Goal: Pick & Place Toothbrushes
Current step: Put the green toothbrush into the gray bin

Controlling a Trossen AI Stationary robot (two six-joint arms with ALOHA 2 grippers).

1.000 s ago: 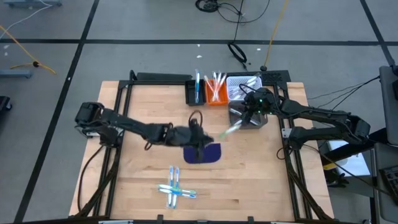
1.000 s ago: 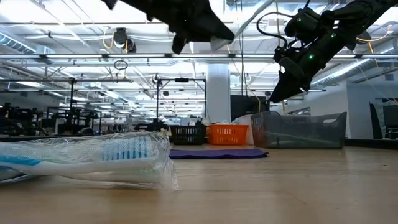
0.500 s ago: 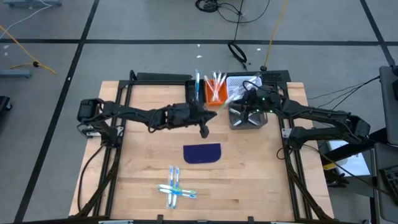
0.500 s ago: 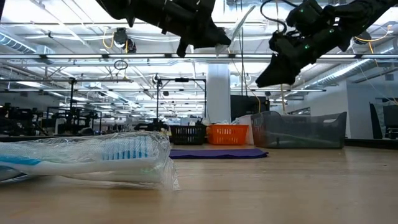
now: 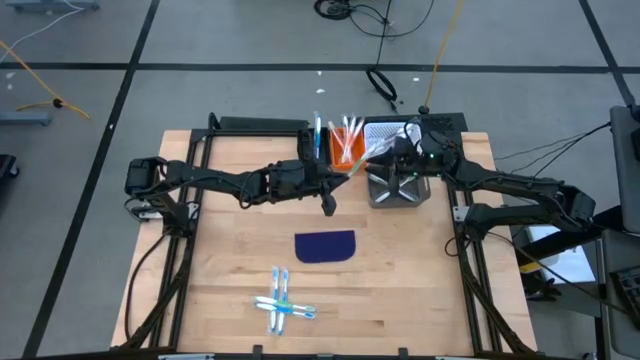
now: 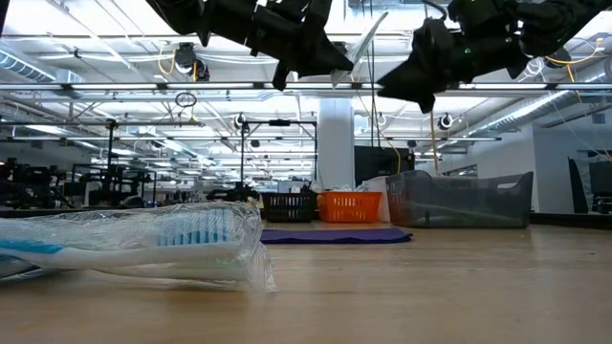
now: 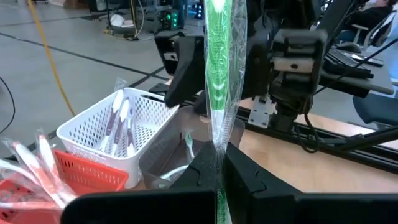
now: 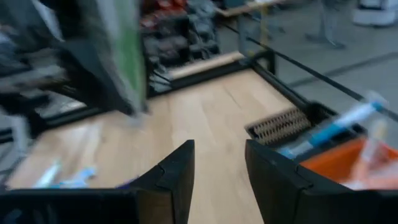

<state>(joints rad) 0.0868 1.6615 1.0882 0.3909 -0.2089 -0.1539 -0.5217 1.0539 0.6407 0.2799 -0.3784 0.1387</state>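
Note:
My left gripper (image 5: 338, 176) hangs over the table's far middle, shut on a green toothbrush (image 5: 368, 153) in a clear wrapper. The wrapped brush (image 7: 218, 74) sticks out toward my right gripper (image 5: 393, 160), which is open just beyond its free end, above the grey bin (image 5: 400, 190). In the right wrist view the green toothbrush (image 8: 127, 56) shows ahead of my open fingers (image 8: 217, 171). Several blue wrapped toothbrushes (image 5: 281, 300) lie flat near the near edge, and one (image 6: 134, 244) fills the low view's foreground. More stand in the far bins. My left gripper pinches the wrapped green toothbrush between its two fingers at one end (image 7: 218, 163). The rest stands up from the fingertips, steeply across the way they point. The brush is lifted clear of the table and slants upward (image 6: 368, 33) toward my right gripper.
A dark blue mat (image 5: 325, 246) lies flat at the table's middle. Along the far edge stand a black bin (image 5: 310, 150), an orange bin (image 5: 347, 150), a white basket (image 5: 383, 135) and the grey bin. The wood between the mat and the bins is bare.
My left gripper has carried the green toothbrush from above the mat toward the far edge and the bins, then held still. My right gripper has risen and moved toward the table's left, nearing the brush's free end.

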